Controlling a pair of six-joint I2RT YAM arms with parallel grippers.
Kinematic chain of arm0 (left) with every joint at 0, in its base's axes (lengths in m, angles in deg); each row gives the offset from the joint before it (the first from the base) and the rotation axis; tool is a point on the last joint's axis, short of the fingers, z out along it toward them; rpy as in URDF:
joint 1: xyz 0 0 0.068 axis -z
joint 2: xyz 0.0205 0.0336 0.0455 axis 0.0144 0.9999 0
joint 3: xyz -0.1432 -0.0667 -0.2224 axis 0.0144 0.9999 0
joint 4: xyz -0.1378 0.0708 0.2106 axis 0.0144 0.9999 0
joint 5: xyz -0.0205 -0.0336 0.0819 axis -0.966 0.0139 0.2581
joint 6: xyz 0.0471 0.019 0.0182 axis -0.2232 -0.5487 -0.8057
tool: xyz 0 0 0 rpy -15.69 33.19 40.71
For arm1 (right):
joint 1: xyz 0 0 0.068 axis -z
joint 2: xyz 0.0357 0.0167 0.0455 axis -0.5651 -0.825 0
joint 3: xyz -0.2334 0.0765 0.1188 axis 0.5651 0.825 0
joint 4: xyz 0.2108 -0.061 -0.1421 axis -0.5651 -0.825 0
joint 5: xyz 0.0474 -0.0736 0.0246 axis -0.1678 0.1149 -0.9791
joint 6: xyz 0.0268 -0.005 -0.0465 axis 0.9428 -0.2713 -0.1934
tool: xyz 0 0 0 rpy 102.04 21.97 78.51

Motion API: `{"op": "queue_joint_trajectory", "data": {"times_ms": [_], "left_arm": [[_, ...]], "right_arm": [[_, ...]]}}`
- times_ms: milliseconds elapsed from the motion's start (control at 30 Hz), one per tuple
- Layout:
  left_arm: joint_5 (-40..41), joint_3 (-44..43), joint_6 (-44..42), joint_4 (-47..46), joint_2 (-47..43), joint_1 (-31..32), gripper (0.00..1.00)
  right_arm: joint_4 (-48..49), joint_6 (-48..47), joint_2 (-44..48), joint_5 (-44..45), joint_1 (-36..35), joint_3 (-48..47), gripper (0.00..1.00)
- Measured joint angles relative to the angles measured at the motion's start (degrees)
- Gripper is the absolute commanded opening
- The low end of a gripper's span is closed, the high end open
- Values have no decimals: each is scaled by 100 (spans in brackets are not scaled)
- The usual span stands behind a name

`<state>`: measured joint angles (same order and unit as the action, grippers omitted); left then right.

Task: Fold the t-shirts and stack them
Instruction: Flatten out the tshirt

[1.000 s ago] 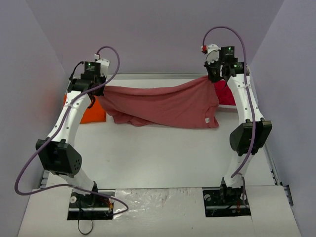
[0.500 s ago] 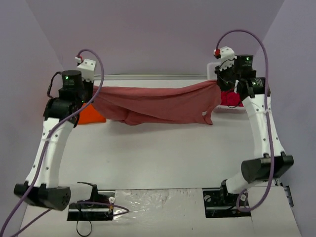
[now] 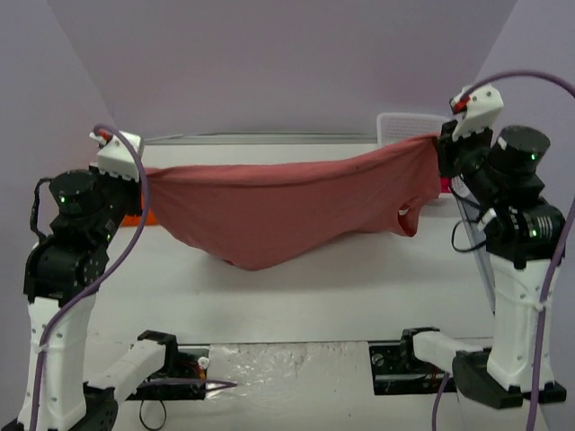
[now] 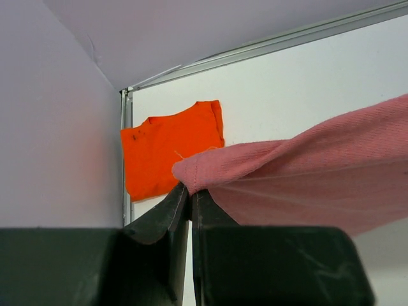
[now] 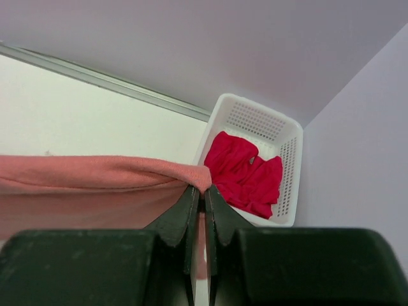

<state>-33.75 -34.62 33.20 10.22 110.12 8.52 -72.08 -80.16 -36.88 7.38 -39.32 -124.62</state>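
The brick-red t-shirt (image 3: 287, 211) hangs in the air, stretched between both arms and sagging in its middle above the table. My left gripper (image 3: 144, 175) is shut on its left corner (image 4: 191, 175). At the other end my right gripper (image 3: 442, 145) is shut on the right corner (image 5: 197, 178). In the left wrist view the orange t-shirt (image 4: 169, 153) lies flat on the table by the left wall; the top view shows only a sliver (image 3: 141, 217). The crimson-pink t-shirt (image 5: 245, 172) lies crumpled in the white basket (image 5: 290, 137).
The white basket (image 3: 404, 123) stands at the back right corner against the wall. A metal rail (image 3: 269, 137) runs along the table's far edge. Purple walls close in on the left, the back and the right. Both arm bases (image 3: 171, 364) are bolted at the near edge.
Both arms have risen and pulled outward, lifting the brick-red t-shirt off the table and stretching it taut. Both grips have stayed shut.
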Motion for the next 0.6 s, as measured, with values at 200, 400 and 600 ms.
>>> {"op": "queue_joint_trajectory", "data": {"times_ms": [200, 400, 600], "left_arm": [[138, -876, 28, -275, 1287, 0, 2], [439, -1698, 197, -883, 3534, -46, 2], [708, -2291, 326, -909, 5633, -68, 2]], "right_arm": [[282, 31, -1467, 271, 0, -411, 0], [623, 98, -3755, 476, 2, -1019, 0], [623, 122, -5536, 555, 2, -2240, 0]]}}
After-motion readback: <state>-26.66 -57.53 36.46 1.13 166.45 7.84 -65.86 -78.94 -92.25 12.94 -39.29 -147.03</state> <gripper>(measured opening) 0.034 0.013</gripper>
